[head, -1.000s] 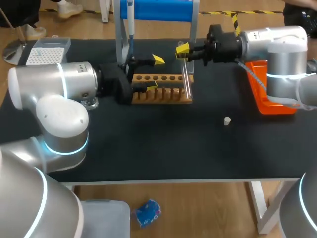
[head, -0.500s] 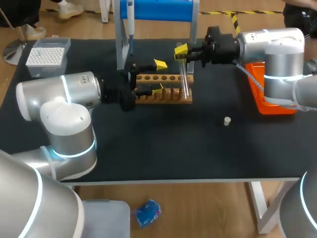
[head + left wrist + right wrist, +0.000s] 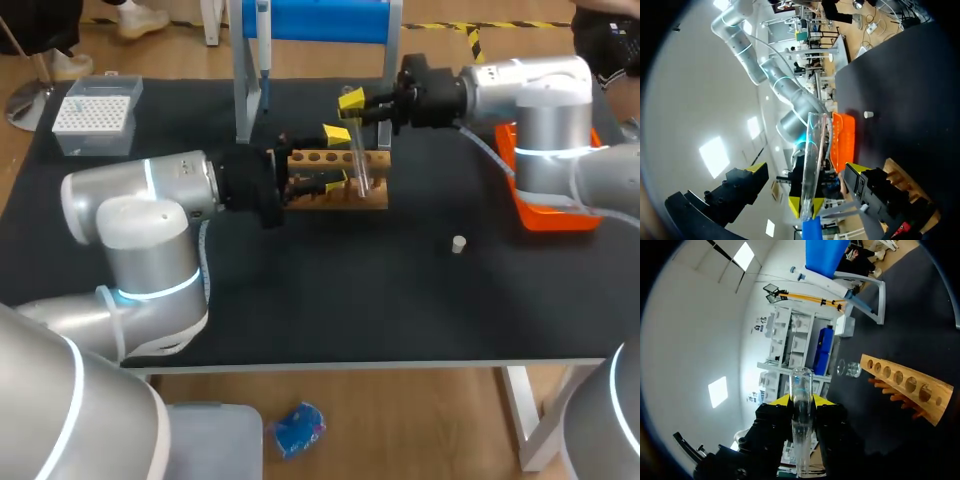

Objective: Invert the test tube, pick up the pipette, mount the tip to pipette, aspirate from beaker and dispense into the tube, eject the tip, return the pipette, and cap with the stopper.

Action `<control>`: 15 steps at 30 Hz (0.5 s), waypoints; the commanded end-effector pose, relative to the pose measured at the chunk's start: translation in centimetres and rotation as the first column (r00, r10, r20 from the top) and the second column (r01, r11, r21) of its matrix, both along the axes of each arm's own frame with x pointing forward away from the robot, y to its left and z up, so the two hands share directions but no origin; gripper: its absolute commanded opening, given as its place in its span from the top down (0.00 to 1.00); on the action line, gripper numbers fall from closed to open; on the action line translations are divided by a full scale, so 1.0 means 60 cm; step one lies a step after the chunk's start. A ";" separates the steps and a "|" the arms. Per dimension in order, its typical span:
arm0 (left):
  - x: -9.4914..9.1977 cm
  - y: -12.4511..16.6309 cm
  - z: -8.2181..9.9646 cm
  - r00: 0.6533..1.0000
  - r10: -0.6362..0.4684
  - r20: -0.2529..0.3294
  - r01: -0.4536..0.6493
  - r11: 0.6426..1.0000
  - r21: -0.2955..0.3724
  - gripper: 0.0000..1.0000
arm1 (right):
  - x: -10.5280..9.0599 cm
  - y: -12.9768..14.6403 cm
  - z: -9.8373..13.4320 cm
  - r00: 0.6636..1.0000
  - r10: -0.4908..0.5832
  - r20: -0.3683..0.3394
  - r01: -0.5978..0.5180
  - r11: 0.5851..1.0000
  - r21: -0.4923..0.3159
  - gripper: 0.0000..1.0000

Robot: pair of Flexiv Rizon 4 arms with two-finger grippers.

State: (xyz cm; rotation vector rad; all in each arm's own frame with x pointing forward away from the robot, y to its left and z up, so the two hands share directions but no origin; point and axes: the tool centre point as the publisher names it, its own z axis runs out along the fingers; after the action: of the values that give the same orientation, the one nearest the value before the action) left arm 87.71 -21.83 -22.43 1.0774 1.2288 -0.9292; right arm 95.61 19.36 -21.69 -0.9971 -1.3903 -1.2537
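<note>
My right gripper (image 3: 352, 108) is shut on the far end of a clear test tube (image 3: 359, 162), which is held nearly level over the wooden rack (image 3: 372, 197). In the right wrist view the tube (image 3: 801, 390) lies between that gripper's (image 3: 802, 407) yellow tips. My left gripper (image 3: 338, 156) is open at the rack's left part, its tips above and below the tube's level. In the left wrist view the tube (image 3: 812, 155) runs between this gripper's (image 3: 806, 170) spread fingers without touching them. A pipette (image 3: 264, 45) hangs on the blue stand. A white stopper (image 3: 458, 243) lies on the mat.
An orange tray (image 3: 548, 212) sits at the right edge, under my right arm. A tip box (image 3: 92, 112) stands at the far left. A small glass beaker (image 3: 849, 369) stands beyond the rack (image 3: 905, 385) in the right wrist view.
My left arm has swung right, bringing its open gripper up around the tube. My right gripper has carried the tube a little to the left along the rack.
</note>
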 end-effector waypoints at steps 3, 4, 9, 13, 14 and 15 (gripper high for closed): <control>0.005 -0.013 0.003 1.000 -0.015 0.001 0.015 0.999 0.042 0.00 | 0.011 0.009 -0.005 1.000 0.004 0.002 -0.004 1.000 0.005 1.00; 0.004 -0.015 0.003 1.000 -0.016 0.001 0.016 0.999 0.043 0.00 | 0.012 0.011 -0.006 1.000 0.004 0.001 -0.004 1.000 0.006 1.00; 0.000 -0.027 -0.001 0.999 -0.036 -0.018 0.037 0.998 0.053 0.00 | 0.017 0.021 -0.011 1.000 0.004 -0.004 -0.004 1.000 0.013 1.00; -0.003 -0.034 -0.004 0.999 -0.046 -0.024 0.047 0.997 0.061 0.00 | 0.019 0.026 -0.012 1.000 0.004 -0.007 -0.004 1.000 0.018 1.00; -0.004 -0.035 -0.005 0.998 -0.049 -0.028 0.051 0.997 0.061 0.00 | 0.020 0.026 -0.012 1.000 0.004 -0.008 -0.004 1.000 0.018 1.00; -0.004 -0.036 -0.005 0.998 -0.050 -0.030 0.052 0.997 0.061 0.02 | 0.021 0.027 -0.013 1.000 0.003 -0.009 -0.003 1.000 0.019 1.00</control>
State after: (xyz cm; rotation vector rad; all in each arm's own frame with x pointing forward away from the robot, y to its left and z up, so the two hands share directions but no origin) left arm 87.27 -23.65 -22.64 1.1504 1.2643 -0.9552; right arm 96.51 20.76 -22.21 -0.9927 -1.3702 -1.2582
